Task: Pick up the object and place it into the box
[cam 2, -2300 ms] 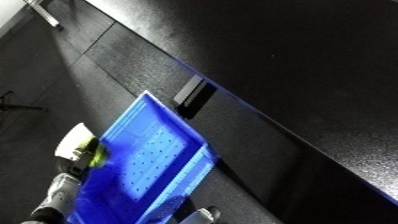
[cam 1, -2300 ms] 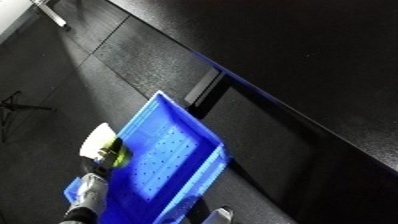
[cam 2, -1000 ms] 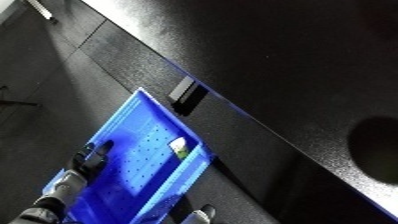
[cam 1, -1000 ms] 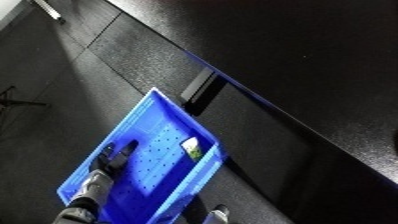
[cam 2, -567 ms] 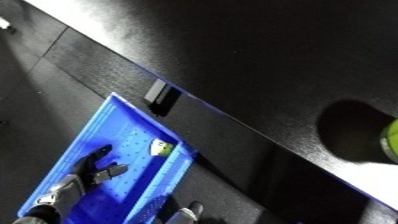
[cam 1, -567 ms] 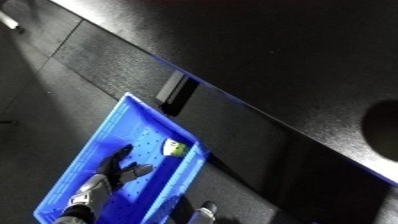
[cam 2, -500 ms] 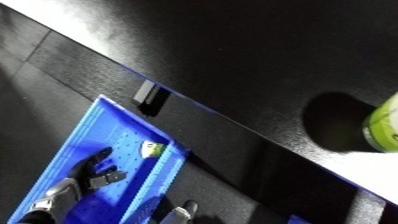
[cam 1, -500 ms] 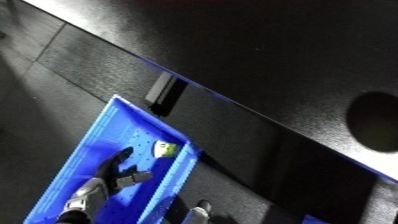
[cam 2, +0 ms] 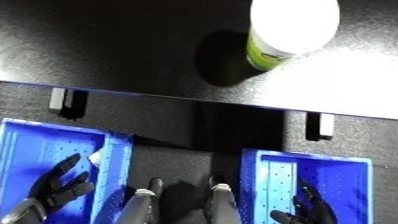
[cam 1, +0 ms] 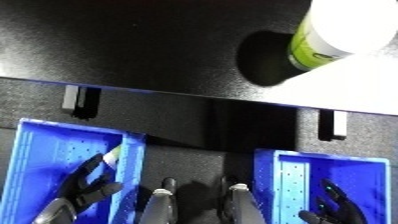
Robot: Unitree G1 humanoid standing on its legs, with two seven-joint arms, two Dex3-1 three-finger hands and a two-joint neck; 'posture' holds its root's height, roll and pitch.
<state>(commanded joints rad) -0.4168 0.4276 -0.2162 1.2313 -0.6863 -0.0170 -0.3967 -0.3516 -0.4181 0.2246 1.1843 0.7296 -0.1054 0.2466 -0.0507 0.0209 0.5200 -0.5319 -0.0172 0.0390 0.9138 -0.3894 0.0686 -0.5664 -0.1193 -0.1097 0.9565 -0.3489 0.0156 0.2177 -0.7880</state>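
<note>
A small white and green object point(cam 1: 114, 156) lies in the left blue bin point(cam 1: 40, 165), against its right wall. My left hand point(cam 1: 84, 184) hovers over that bin just below the object, fingers spread and open, holding nothing. A larger green container with a white lid point(cam 2: 284, 31) stands on the black table point(cam 2: 115, 45) at the upper right. My right hand point(cam 1: 334, 204) shows low over the right blue bin point(cam 1: 293, 180), fingers straight and holding nothing.
The table's front edge runs across the middle, with two bracket-like fittings point(cam 1: 75, 99) point(cam 1: 330, 125) under it. Between the two bins lies a dark floor strip where my two legs point(cam 1: 162, 202) point(cam 1: 238, 202) show.
The camera has swung from a slanted look at the left bin to a level one, bringing the table's container and right bin into view. The small object left my hand and lies in the bin.
</note>
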